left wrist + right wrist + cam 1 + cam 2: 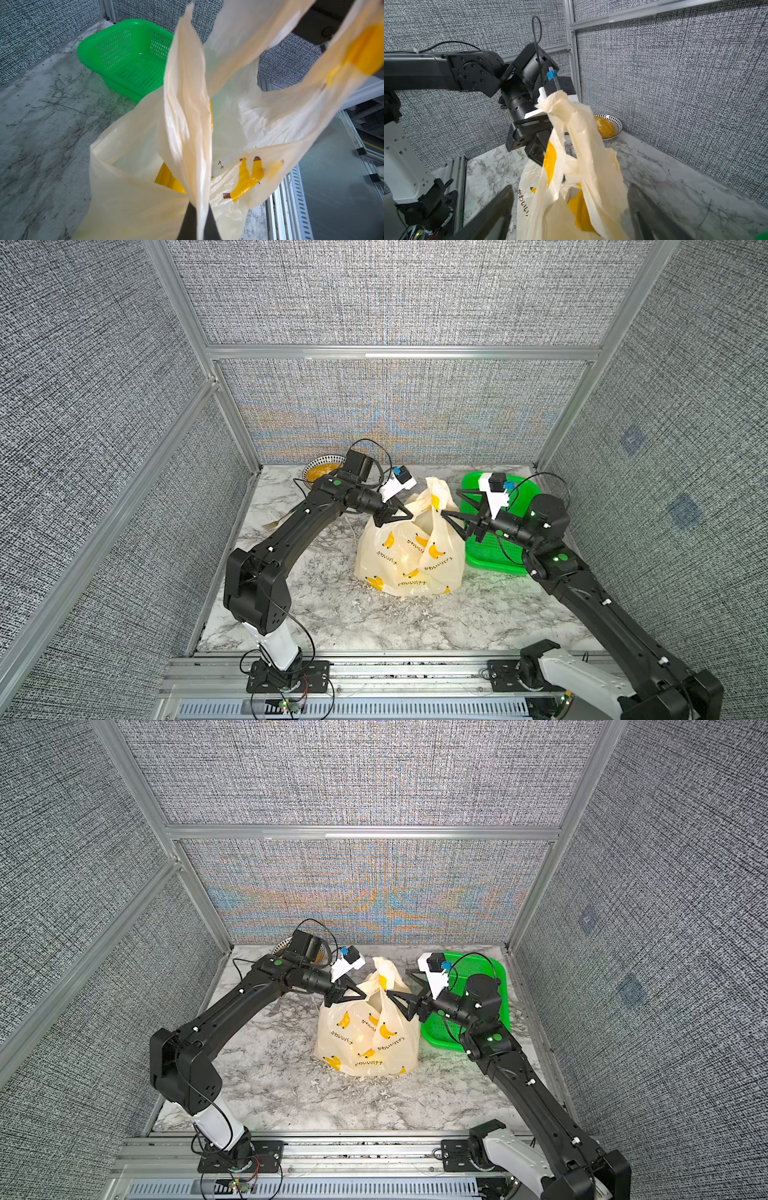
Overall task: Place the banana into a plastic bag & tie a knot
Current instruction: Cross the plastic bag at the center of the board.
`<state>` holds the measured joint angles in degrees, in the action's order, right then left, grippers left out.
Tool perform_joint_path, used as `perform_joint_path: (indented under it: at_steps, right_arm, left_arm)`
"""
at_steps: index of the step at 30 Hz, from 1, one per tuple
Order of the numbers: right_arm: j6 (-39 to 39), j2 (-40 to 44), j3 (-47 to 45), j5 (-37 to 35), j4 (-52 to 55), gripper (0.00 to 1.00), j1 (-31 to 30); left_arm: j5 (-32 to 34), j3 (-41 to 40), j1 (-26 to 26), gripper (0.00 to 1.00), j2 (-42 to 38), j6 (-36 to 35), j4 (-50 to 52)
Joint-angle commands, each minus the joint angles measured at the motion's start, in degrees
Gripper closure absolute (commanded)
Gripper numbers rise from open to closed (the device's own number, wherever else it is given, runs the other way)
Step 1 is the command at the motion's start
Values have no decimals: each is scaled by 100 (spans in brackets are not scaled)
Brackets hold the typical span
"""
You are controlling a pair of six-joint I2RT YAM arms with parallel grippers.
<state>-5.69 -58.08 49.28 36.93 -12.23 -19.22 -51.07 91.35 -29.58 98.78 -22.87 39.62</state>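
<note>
Overhead, in both top views, the bag (411,556) stands on the bench (332,614) just beside the basket (492,565). The left gripper (405,514) pinches a handle (419,506), its tips buried in plastic. The right gripper (451,502) is spread beside the bag.

Left wrist: the clamped handle strip fills the middle, and what looks like the banana (166,178) is mostly covered.

Right wrist: the spread fingers (492,216) are blurred and cut off either side of the bag.
</note>
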Motion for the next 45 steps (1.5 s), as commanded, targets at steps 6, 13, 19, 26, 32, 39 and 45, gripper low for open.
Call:
perform_joint_path:
  at_steps: [6, 13, 19, 26, 32, 39, 45]
  right_arm:
    - [34, -448, -53, 140, -254, 11, -167]
    - [329, -974, 345, 54, 124, 100, -564]
    - [698, -1108, 425, -1, 508, 100, -911]
    - [599, -815, 245, -178, 457, 73, -869]
    - [382, -391, -132, -543, 86, 48, -830]
    - [-17, 217, -696, -550, -526, 6, -563]
    - [-863, 273, -1046, 427, -1592, 2, 217]
  left_arm:
    - [-22, 24, 5, 100, -53, -111, 109]
    - [-35, -4, 13, 100, -152, -154, 145]
    - [-93, -51, 7, 100, -180, -264, 260]
    - [-379, -329, 5, 100, -330, -399, 201]
    - [-684, -410, 5, 100, -397, -557, 248]
    - [-718, -206, -3, 100, -168, -601, 406]
    - [-720, -132, -17, 100, -144, -647, 461]
